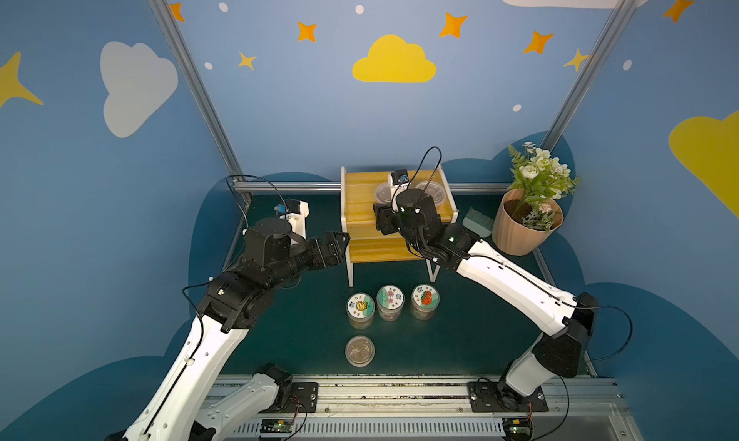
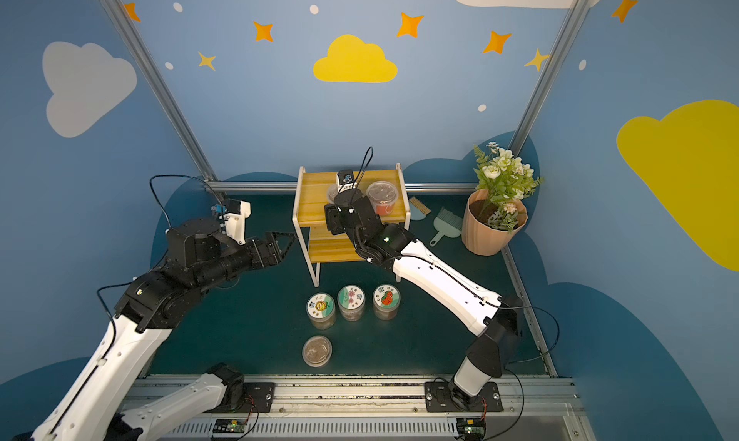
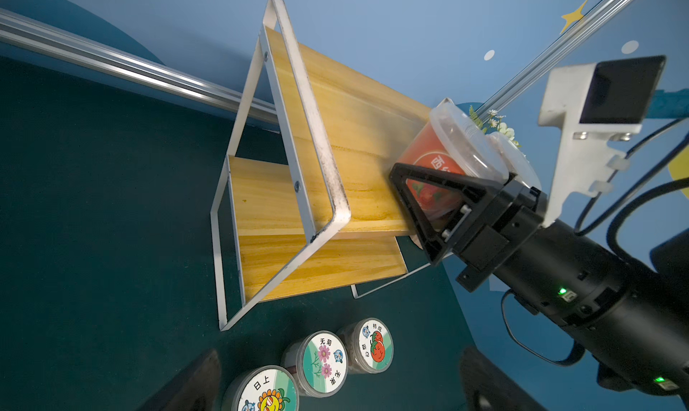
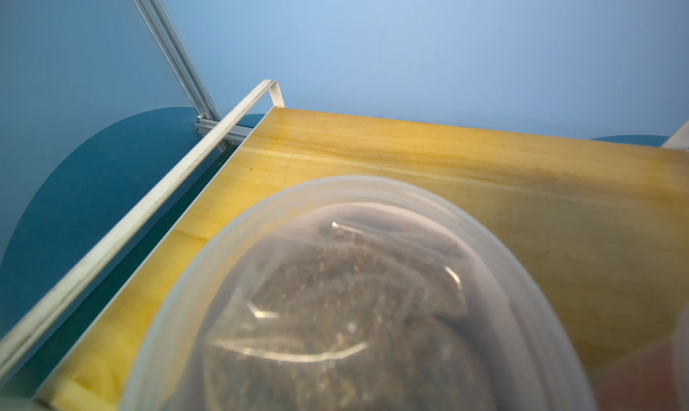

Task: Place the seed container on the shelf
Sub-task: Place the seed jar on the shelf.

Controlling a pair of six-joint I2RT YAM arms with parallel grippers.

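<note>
Presently we have the right gripper (image 3: 425,189) closed on the sides of the seed container (image 3: 443,155), a red-labelled tub with a clear lid, at the front edge of the top plank of the shelf (image 3: 346,137). The left gripper (image 2: 280,243) stands open and empty just beside the shelf's side frame.

We judge two hazards:
- Release with the base overhanging the front edge: the tub could tip off.
- The second tub (image 2: 382,197) sits close alongside: opening the jaws or withdrawing could knock it.

We cannot confirm whether the held tub's base rests on the plank, nor whether the two tubs touch. The far finger is hidden behind the tub. In the right wrist view the blurred lid hides what lies below it
</note>
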